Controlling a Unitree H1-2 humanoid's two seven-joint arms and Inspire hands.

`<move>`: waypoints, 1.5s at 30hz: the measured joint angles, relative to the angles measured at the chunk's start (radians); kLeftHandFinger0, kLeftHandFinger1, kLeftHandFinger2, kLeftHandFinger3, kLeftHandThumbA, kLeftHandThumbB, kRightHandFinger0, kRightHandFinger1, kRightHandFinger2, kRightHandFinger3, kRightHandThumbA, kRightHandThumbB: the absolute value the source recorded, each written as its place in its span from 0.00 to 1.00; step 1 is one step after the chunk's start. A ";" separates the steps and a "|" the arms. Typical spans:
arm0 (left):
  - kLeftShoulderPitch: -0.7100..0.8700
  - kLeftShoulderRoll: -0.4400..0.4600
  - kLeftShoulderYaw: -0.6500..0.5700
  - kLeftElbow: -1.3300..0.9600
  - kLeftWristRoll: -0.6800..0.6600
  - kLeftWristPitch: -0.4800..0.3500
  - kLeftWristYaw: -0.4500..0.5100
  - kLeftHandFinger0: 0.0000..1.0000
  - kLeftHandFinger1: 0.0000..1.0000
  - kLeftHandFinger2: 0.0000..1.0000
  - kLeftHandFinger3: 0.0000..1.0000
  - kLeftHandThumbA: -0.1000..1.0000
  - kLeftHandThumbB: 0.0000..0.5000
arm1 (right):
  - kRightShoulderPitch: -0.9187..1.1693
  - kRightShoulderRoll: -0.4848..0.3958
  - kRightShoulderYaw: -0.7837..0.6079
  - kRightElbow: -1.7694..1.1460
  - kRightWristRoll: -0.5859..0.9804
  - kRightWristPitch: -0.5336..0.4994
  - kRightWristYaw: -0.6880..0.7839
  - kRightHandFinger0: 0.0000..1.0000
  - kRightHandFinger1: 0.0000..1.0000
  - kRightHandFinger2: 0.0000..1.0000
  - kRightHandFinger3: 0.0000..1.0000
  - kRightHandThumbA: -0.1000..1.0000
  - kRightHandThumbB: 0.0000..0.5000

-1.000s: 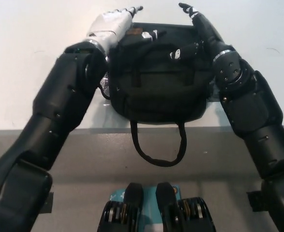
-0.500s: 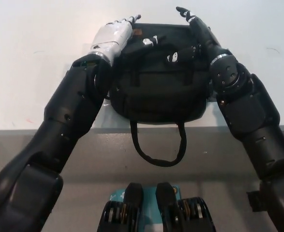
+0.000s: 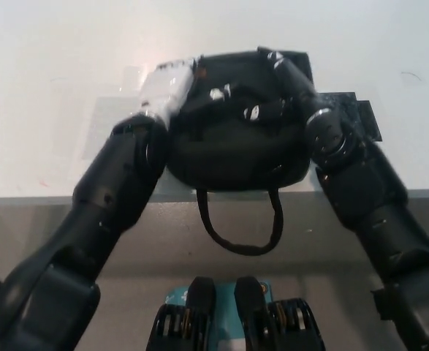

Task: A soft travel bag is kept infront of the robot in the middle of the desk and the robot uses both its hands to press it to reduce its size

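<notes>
A soft black fabric travel bag point(image 3: 236, 139) sits in the middle of the white worktop point(image 3: 53, 88), close to the worktop's near edge, with its long axis running side to side along that edge. Its sides bulge into a rounded, bunched shape, and the small pale marks over its top are parts of the robot's thumbs. A black looped carry strap point(image 3: 240, 227) hangs from the bag's near side over the near edge of the worktop, so the strap end points toward the robot. The white left hand point(image 3: 166, 86) is pressed flat against the bag's left end, at its far corner; it grasps nothing, and whether its fingers are spread or closed is not clear, since the picture is blurred there. The black right hand point(image 3: 287, 73) lies against the bag's right end and over its top far corner; black on black, its fingers cannot be made out either. Both forearms flank the bag, touching its sides. A dark flat patch point(image 3: 357, 113) shows on the worktop just beyond the right arm.
</notes>
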 measured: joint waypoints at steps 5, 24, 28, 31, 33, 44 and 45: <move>0.035 -0.012 -0.033 0.073 0.000 -0.026 0.066 1.00 1.00 1.00 1.00 1.00 0.57 | 0.019 0.032 0.023 0.144 -0.003 -0.072 -0.055 1.00 1.00 1.00 1.00 1.00 0.30; 0.069 -0.040 -0.167 0.261 0.010 -0.121 0.294 1.00 1.00 1.00 1.00 1.00 0.54 | 0.077 0.076 0.162 0.313 -0.047 -0.254 -0.313 1.00 1.00 1.00 1.00 1.00 0.25; 0.079 -0.040 -0.177 0.265 0.010 -0.131 0.323 1.00 1.00 1.00 1.00 1.00 0.56 | 0.088 0.082 0.174 0.318 -0.050 -0.275 -0.357 1.00 1.00 1.00 1.00 1.00 0.26; 0.081 -0.040 -0.180 0.266 0.010 -0.136 0.331 1.00 1.00 1.00 1.00 1.00 0.55 | 0.088 0.083 0.180 0.324 -0.051 -0.282 -0.375 1.00 1.00 1.00 1.00 1.00 0.31; 0.078 -0.039 -0.181 0.265 0.010 -0.139 0.332 1.00 1.00 1.00 1.00 1.00 0.56 | 0.081 0.083 0.181 0.326 -0.051 -0.286 -0.383 1.00 1.00 1.00 1.00 1.00 0.31; 0.074 0.021 -0.129 0.114 -0.034 -0.174 0.289 1.00 1.00 1.00 1.00 1.00 0.57 | 0.048 0.049 0.151 0.245 -0.036 -0.288 -0.362 1.00 1.00 1.00 1.00 1.00 0.25; 0.074 0.029 -0.117 0.085 -0.041 -0.173 0.278 1.00 1.00 1.00 1.00 1.00 0.55 | 0.045 0.042 0.144 0.220 -0.033 -0.285 -0.353 1.00 1.00 1.00 1.00 1.00 0.21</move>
